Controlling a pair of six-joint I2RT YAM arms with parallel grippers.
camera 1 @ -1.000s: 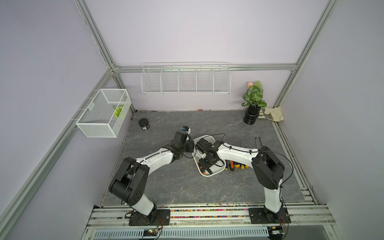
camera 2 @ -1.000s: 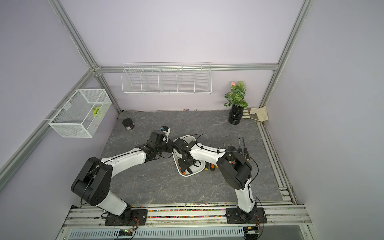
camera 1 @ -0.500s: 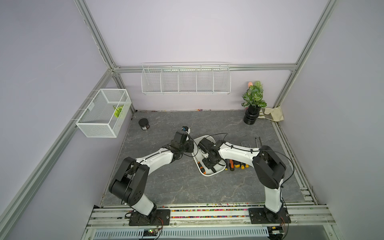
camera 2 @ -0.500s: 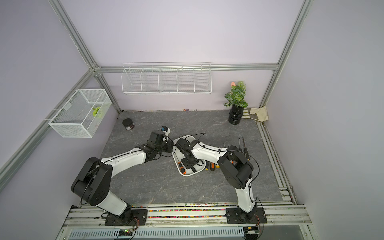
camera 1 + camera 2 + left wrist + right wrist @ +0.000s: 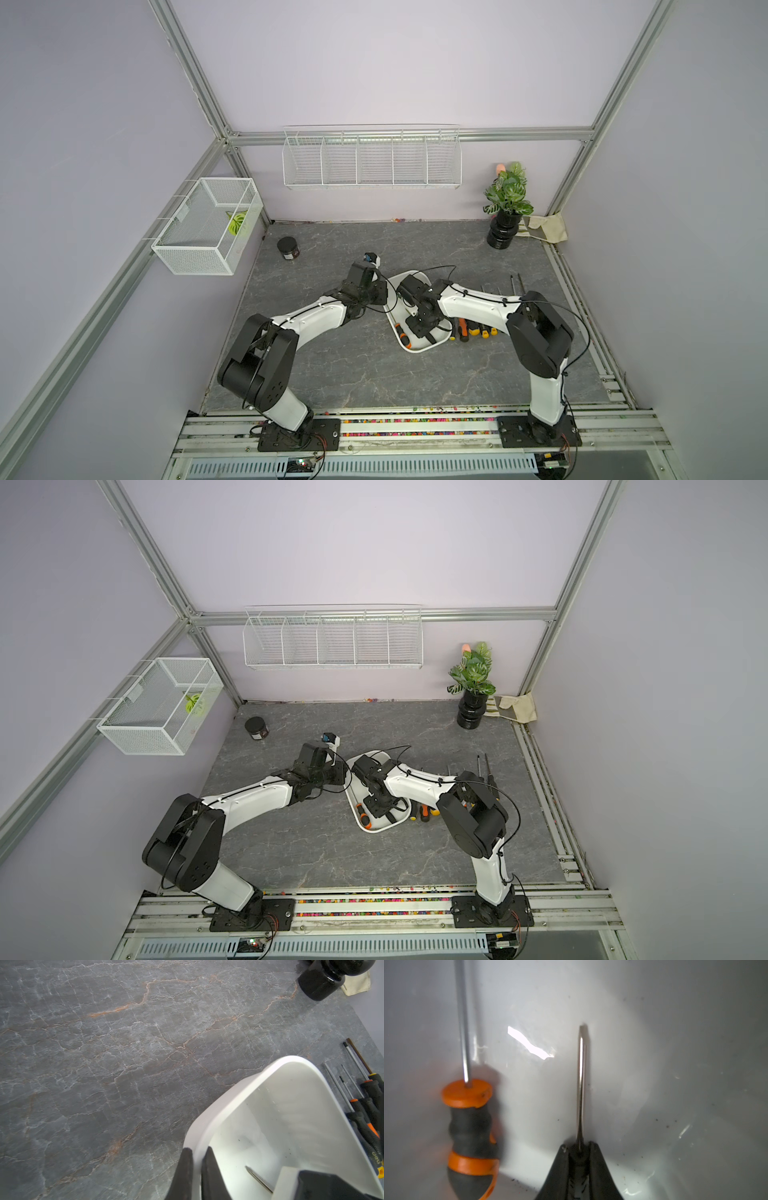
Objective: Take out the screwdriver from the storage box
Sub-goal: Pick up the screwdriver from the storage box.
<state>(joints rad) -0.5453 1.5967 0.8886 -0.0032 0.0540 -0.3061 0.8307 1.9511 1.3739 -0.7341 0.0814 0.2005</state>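
The right gripper has its jaws pressed against both sides of the black handle of a screwdriver. The bare steel shaft runs straight out ahead of the jaws. The right wrist view does not settle whether the tip touches the white floor of the storage box or sits just above it. Just beside it in the same box lies an orange-and-black screwdriver, its shaft roughly parallel and clear of the jaws.

The left gripper is closed on the box's rim, one finger outside the wall and one inside. This appears to steady the tub on the grey marble-patterned tabletop.

In both top views the two arms meet over the box near the table's middle, with the right arm reaching down into it. Outside the box, on the right arm's side and just beside its wall, a row of screwdrivers lies on the table.

The grasp looks made, but the gripped tool is not yet out of the box. The lift over the wall and the set-down on the table are left, probably alongside that row. The orange-and-black one would then be the only tool in the tub.
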